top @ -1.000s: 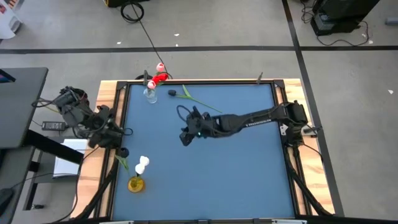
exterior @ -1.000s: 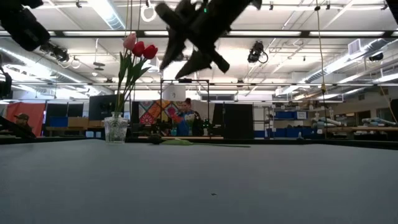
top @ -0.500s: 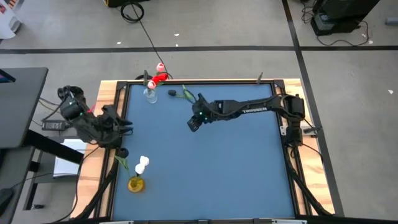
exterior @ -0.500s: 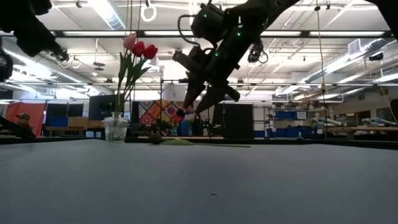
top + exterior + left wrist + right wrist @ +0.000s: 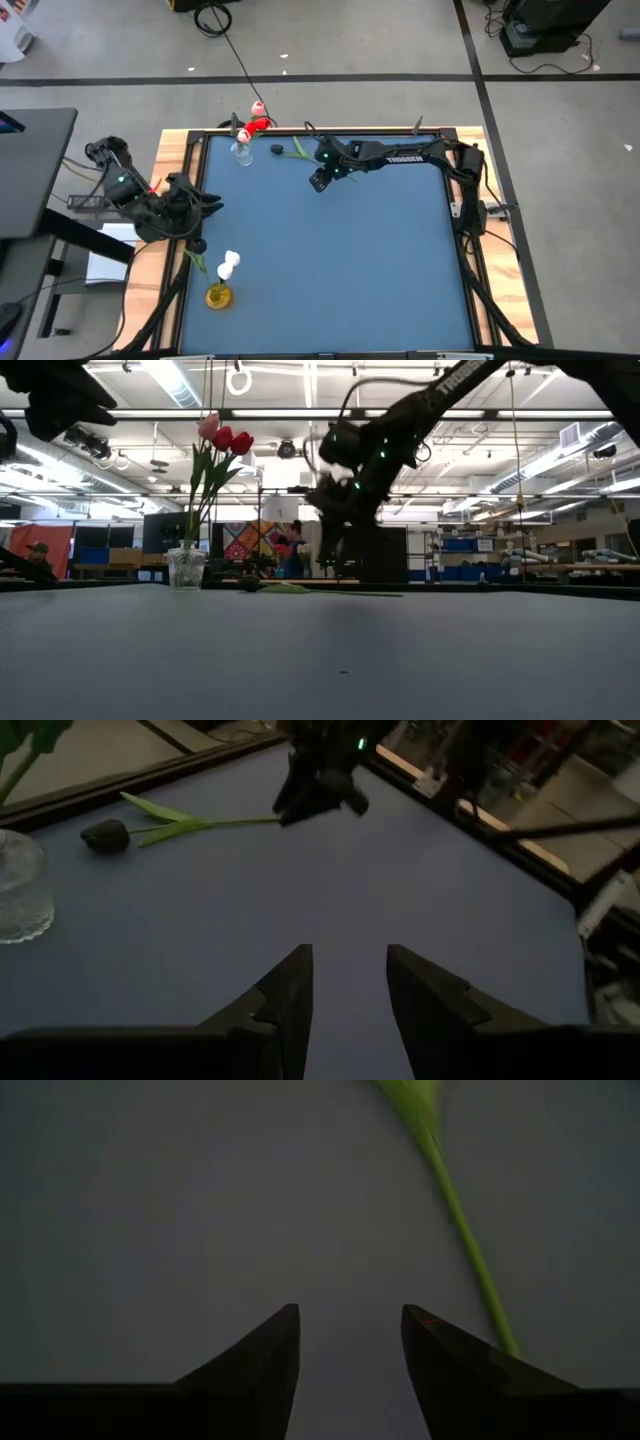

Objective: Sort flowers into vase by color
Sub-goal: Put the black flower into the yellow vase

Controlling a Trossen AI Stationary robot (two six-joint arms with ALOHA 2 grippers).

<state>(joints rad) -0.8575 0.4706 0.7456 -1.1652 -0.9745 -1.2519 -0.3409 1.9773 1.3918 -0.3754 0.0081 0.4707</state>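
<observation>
A dark-headed tulip (image 5: 297,153) lies flat near the table's far edge, and its head (image 5: 105,835) points toward a clear glass vase (image 5: 241,153). That vase holds red and pink tulips (image 5: 222,438). Near the left edge stands a yellow vase (image 5: 218,296) with white tulips (image 5: 230,262) in it. My right gripper (image 5: 317,185) hovers open, fingers pointing down, over the table just beside the dark tulip's green stem (image 5: 470,1250). The stem lies off to one side of the fingers and is not between them. My left gripper (image 5: 210,203) is moving, part open, at the left edge.
A wooden frame (image 5: 178,150) borders the blue table. Between the two vases and toward the near and right edges there is bare blue surface (image 5: 350,270). A person (image 5: 292,550) stands in the room far behind the table.
My right gripper has moved from the table's middle toward the far edge and down, and now hangs close above the table beside the dark tulip's stem. Its fingers have tipped and now point down at a slant. The flowers and vases have not moved.
</observation>
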